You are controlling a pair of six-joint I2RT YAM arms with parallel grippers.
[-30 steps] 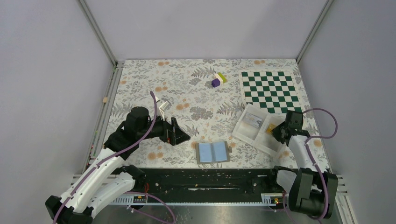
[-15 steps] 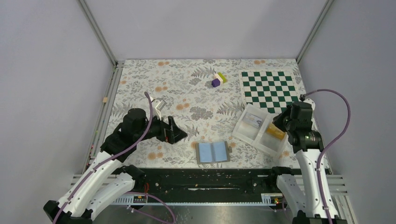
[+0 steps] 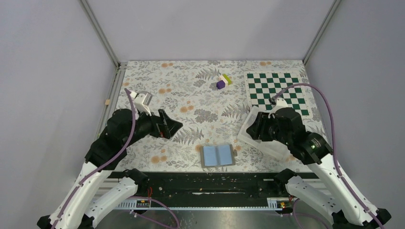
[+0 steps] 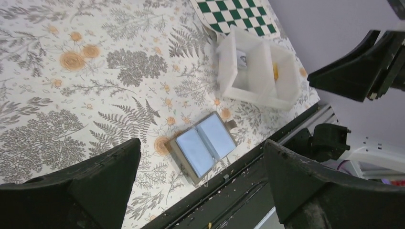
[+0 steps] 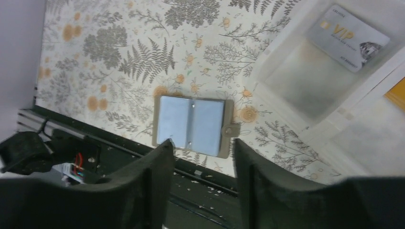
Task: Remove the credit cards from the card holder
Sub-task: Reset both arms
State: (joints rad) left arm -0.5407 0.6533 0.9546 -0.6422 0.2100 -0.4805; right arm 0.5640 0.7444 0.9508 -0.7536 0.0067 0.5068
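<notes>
Card holder [image 3: 218, 155] lay open and flat by the near edge of the table [image 3: 143, 86], both blue panels up, nothing touching it. Right gripper [image 3: 253, 128] hung above the table, fingers [image 5: 155, 183] partway apart, empty. In its wrist view the holder sat just past the fingertips, lined up with the gap between them. Left gripper [image 3: 173, 125] was also raised, fingers [image 4: 90, 183] spread wide, holding nothing. From its wrist view the holder again fell between the two fingers, well beyond the tips.

Farther out from the right fingers, off to the frame-right side: white divided tray [image 5: 286, 102]. One compartment held a silver VIP credit card [image 5: 347, 37] lying flat. The next compartment held something orange [image 5: 395, 93], cut off by the frame, couldn't tell what. Beyond the tray: green chessboard [image 3: 274, 91]. Farthest from both sets of fingers: purple block [image 3: 220, 84] just beside a yellow block [image 3: 227, 79].
</notes>
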